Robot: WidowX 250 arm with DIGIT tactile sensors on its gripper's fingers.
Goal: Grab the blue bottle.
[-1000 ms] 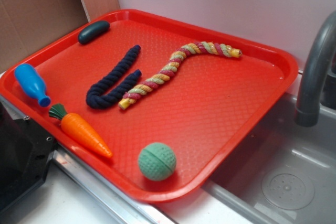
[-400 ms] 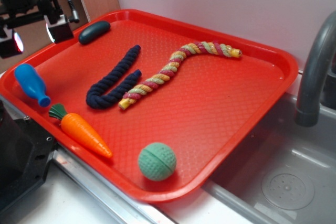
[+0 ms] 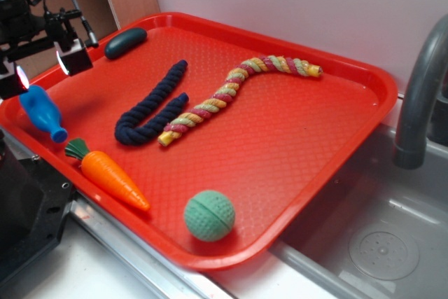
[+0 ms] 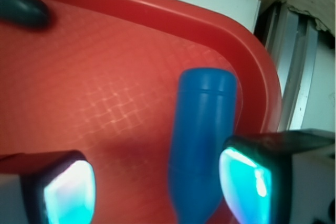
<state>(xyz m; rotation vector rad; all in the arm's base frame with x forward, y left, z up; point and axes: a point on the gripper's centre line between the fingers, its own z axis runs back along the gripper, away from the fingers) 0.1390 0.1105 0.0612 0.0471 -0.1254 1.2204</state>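
The blue bottle (image 3: 40, 111) lies on its side at the left rim of the red tray (image 3: 294, 159), neck pointing toward the carrot. My gripper (image 3: 43, 71) hangs open just above the bottle's wide end. In the wrist view the bottle (image 4: 202, 135) runs lengthwise between my fingers, close against the right fingertip (image 4: 247, 184) and well apart from the left one (image 4: 68, 192). The gripper (image 4: 157, 188) holds nothing. The tray rim (image 4: 252, 61) curves just right of the bottle.
On the tray lie a dark teal pod (image 3: 126, 42), a navy rope (image 3: 150, 106), a multicoloured rope (image 3: 238, 92), an orange carrot (image 3: 112, 176) and a green ball (image 3: 209, 215). A grey faucet (image 3: 420, 89) and sink (image 3: 378, 243) stand to the right.
My gripper has come down from the top-left corner toward the blue bottle and now hangs over its wide end. Nothing on the tray has moved.
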